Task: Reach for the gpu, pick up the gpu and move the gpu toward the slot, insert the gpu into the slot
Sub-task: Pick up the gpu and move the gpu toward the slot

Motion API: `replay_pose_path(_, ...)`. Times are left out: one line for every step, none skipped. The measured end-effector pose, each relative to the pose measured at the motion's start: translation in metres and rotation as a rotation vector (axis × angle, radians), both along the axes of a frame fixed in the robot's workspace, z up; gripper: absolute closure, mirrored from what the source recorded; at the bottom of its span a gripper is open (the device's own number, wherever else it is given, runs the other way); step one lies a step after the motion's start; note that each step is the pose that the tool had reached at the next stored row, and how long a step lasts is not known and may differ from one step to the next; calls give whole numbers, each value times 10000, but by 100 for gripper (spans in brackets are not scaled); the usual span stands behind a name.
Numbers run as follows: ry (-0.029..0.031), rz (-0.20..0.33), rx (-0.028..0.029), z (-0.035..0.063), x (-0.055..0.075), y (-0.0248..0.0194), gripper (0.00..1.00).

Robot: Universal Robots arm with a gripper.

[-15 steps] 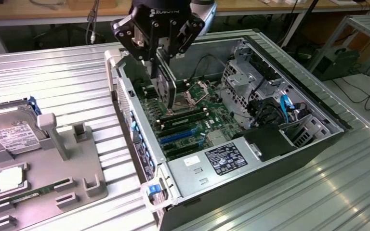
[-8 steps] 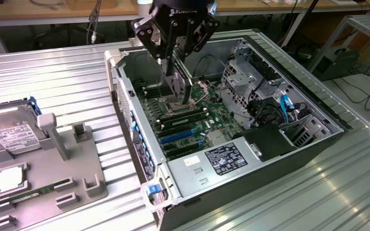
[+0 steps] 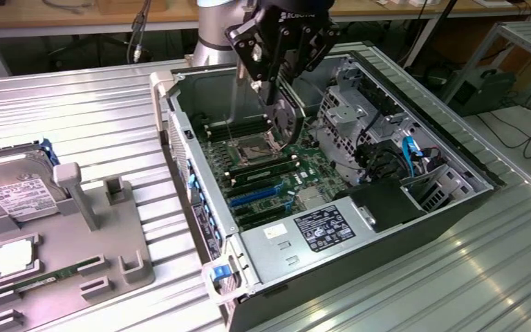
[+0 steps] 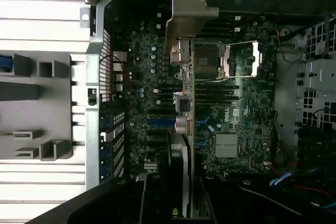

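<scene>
My gripper [image 3: 273, 88] hangs over the open computer case [image 3: 184, 149], shut on the gpu [image 3: 286, 119]. The gpu is a dark card held on edge, its round fan face towards the exterior view's left. Its thin silver end bracket [image 3: 238, 90] points down towards the case's rear wall. In the wrist view the gpu [image 4: 188, 129] is seen edge-on, with the bracket [image 4: 191, 11] at its far end and the gripper [image 4: 181, 203] clamped on the near end. The card hovers above the motherboard, clear of the blue expansion slots [image 3: 252, 197], which are beside the card edge [image 4: 157, 124] in the wrist view.
A grey fixture tray [image 3: 72, 228] at the exterior view's left carries a silver hard drive [image 3: 16, 190] and a green memory stick [image 3: 49, 280]. Inside the case are the CPU socket [image 3: 247, 149], a labelled power supply [image 3: 325, 228], a drive cage [image 3: 358, 114] and blue cables [image 3: 411, 152].
</scene>
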State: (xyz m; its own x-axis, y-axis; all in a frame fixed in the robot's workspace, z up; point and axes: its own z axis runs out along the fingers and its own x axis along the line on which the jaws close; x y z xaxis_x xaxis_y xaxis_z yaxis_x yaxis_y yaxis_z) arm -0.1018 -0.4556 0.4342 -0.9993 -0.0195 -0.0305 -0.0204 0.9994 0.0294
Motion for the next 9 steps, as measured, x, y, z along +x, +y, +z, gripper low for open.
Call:
replay_pose_path(0, 0, 0, 0, 29, 0, 72)
replay_pose_path(0, 0, 1, -1, 52, 0, 72)
replay_pose_path(-1, 0, 1, -1, 75, 0, 72)
replay_pose_path(0, 1, 0, -2, 98, 0, 72)
replay_pose_path(0, 1, 0, -2, 123, 0, 72)
replay_pose_path(0, 1, 0, -2, 149, 0, 72)
replay_pose_path(0, 0, 0, -3, 177, 0, 72)
replay_pose_path(0, 0, 0, -4, 211, 0, 72)
replay_pose_path(0, 1, 0, -4, 247, 0, 72)
